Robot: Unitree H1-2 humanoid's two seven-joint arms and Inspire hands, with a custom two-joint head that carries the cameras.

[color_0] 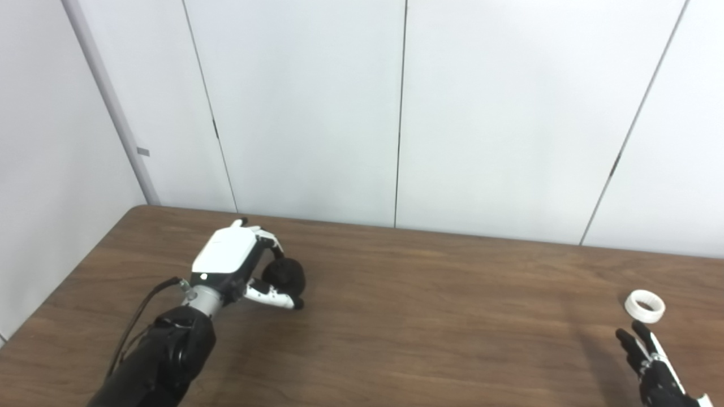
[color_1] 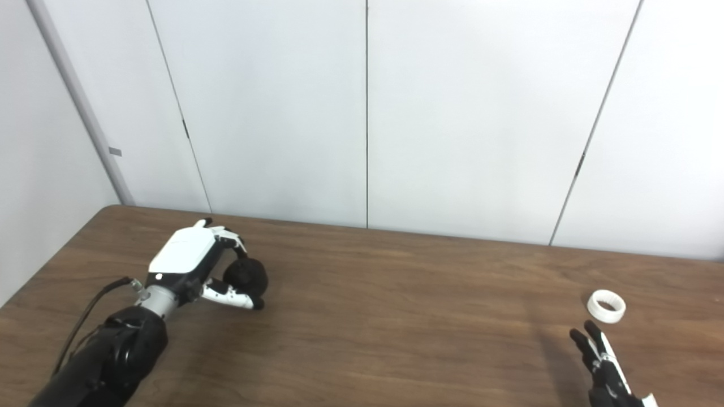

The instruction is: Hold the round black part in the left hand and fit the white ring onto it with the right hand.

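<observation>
The round black part (color_0: pixel 284 276) rests on the brown table (color_0: pixel 430 316) at the left. My left hand (color_0: pixel 240 265) curls around it, fingers over its far side and thumb along its near side, so it is closed on the part. At the right, the white ring (color_0: pixel 645 306) lies flat on the table by itself. My right hand (color_0: pixel 650 362) is just in front of the ring near the bottom edge, fingers stretched out and apart, empty and not touching the ring.
White wall panels (color_0: pixel 396 113) stand right behind the table's far edge. A black cable (color_0: pixel 136 322) runs along the left forearm. The table's left edge runs diagonally close to the left arm.
</observation>
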